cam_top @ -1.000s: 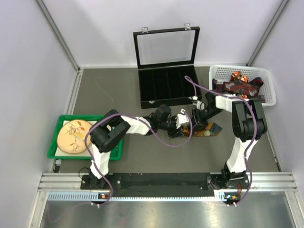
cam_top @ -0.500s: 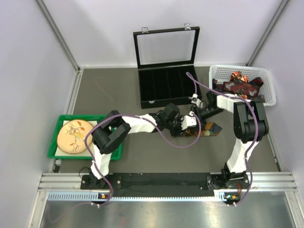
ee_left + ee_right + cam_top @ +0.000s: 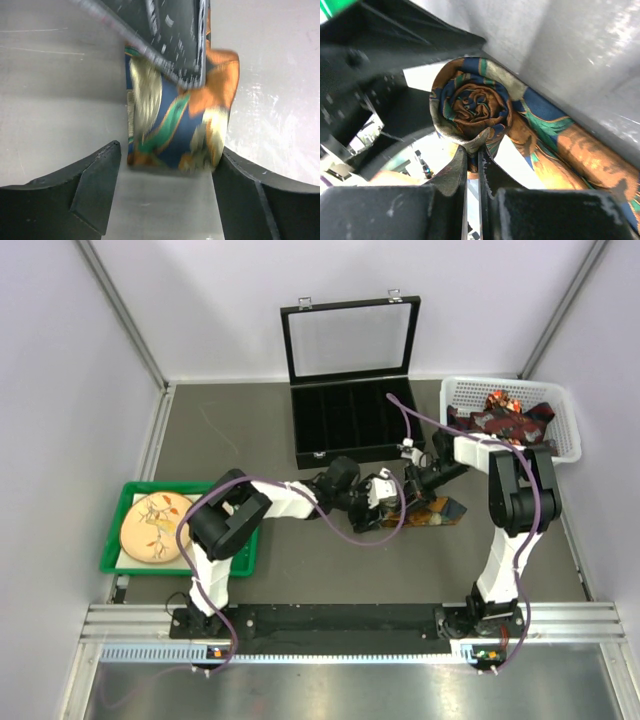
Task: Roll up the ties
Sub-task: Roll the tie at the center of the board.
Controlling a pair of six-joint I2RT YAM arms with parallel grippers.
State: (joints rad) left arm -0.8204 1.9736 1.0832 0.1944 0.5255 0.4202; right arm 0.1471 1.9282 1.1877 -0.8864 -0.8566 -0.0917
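Observation:
One of the ties [image 3: 432, 510] lies on the table mid-right, partly wound into a roll [image 3: 472, 105] of blue, green and orange fabric. Its unrolled tail [image 3: 580, 160] runs off to the right. My right gripper [image 3: 472, 150] is shut, pinching the roll's outer edge between its fingertips; from above it [image 3: 413, 488] sits over the roll. My left gripper [image 3: 169, 150] stands open, with the roll [image 3: 175, 120] just beyond its fingertips and touching neither finger [image 3: 97, 182]. From above, the left gripper [image 3: 388, 502] sits just left of the roll. More ties [image 3: 505, 420] are heaped in the white basket.
An open black case [image 3: 350, 425] with several compartments stands behind the grippers. The white basket [image 3: 565, 420] sits at the back right. A green tray [image 3: 115, 540] with a decorated plate [image 3: 155, 525] lies at the left, near the left arm's base.
The left gripper has opened and drawn back left off the roll. The right gripper opened briefly, then shut on the roll's edge.

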